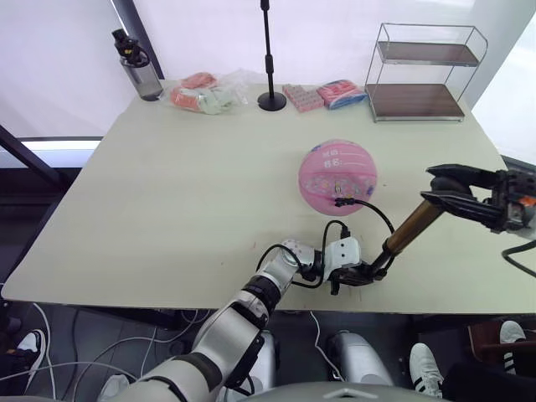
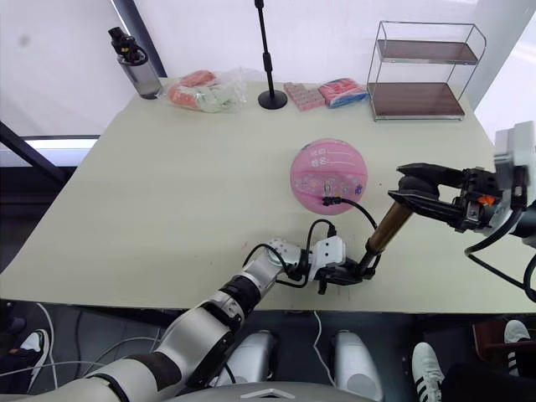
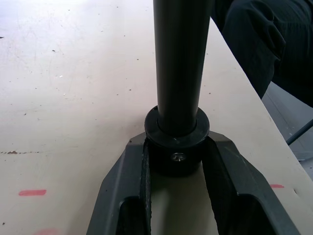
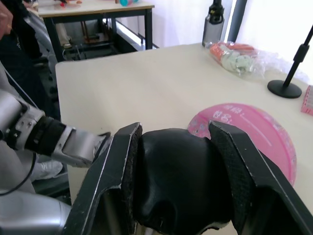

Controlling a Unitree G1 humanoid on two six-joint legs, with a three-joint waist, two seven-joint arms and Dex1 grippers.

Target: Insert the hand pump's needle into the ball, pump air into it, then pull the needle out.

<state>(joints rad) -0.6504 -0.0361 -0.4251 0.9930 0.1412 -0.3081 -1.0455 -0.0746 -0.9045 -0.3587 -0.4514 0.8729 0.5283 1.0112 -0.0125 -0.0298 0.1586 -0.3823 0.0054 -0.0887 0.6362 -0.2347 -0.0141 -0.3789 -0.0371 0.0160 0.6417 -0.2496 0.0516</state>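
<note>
The pink ball (image 1: 337, 177) rests right of the table's middle. The needle's black fitting (image 1: 342, 202) sits against the ball's near side, and the pin itself is hidden. A thin black hose (image 1: 381, 216) loops from it to the base of the hand pump (image 1: 412, 227), which leans up to the right. At the table's front edge, my left gripper (image 1: 356, 275) is shut on the pump's black bottom cap (image 3: 177, 147). My right gripper (image 1: 456, 191) is shut on the black T-handle (image 4: 178, 181) at the top.
A wire shelf (image 1: 423, 71) stands at the back right. A black stand (image 1: 271, 100), pink packets (image 1: 342, 92), a plastic bag (image 1: 205, 94) and a bottle (image 1: 138, 71) line the back edge. The pump's base is close to the table's front edge (image 1: 251, 308).
</note>
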